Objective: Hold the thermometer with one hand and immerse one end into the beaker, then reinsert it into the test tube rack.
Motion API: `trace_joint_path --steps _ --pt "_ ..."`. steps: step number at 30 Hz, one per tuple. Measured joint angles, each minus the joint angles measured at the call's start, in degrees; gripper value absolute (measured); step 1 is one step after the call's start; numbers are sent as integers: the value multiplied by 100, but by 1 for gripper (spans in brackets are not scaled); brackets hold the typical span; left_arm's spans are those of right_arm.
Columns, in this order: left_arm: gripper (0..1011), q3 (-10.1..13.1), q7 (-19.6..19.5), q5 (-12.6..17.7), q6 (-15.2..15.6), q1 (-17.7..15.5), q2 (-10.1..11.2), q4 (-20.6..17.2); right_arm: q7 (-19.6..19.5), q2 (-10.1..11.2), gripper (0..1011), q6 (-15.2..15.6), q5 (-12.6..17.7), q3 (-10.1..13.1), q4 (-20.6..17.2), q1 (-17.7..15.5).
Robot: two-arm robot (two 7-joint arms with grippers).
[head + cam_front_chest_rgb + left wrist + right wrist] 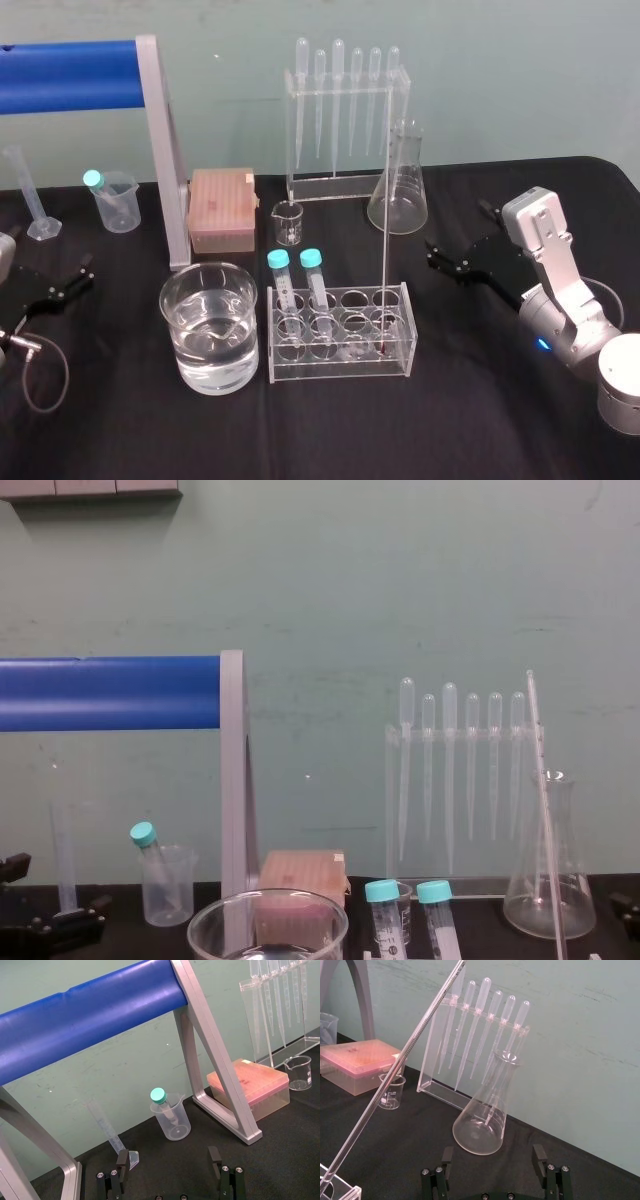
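With the thermometer (385,230) upright in the end slot of the test tube rack (340,366), just left of the open, empty right gripper (440,258), and the water-filled beaker (182,325) beyond, toward the open, idle left gripper (70,280): reads as the start, with grasp, dip and reinsertion all left.

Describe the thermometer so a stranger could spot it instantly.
Find the clear test tube rack at the front of the black table, right of the water-filled beaker. The thermometer stands in its right end: a thin glass rod, far taller than the teal-capped tubes.
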Motion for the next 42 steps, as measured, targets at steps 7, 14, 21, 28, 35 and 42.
trace_joint_path --steps 7,14,21,28,35,42 --pt "1008 0 0 0 0 0 0 0 0 0 1003 0 0 0 0 0" --pt "1008 0 0 0 0 0 0 0 0 0 1003 0 0 0 0 0" --pt "1008 0 0 0 0 0 0 0 0 0 1003 0 0 0 0 0" --pt "1008 0 0 0 0 0 0 0 0 0 1003 0 0 0 0 0" --pt "1008 0 0 0 0 0 0 0 221 -16 1003 -75 260 206 -96 -100" --pt "1008 0 0 0 0 0 0 0 569 6 1003 -439 820 659 -428 -396"
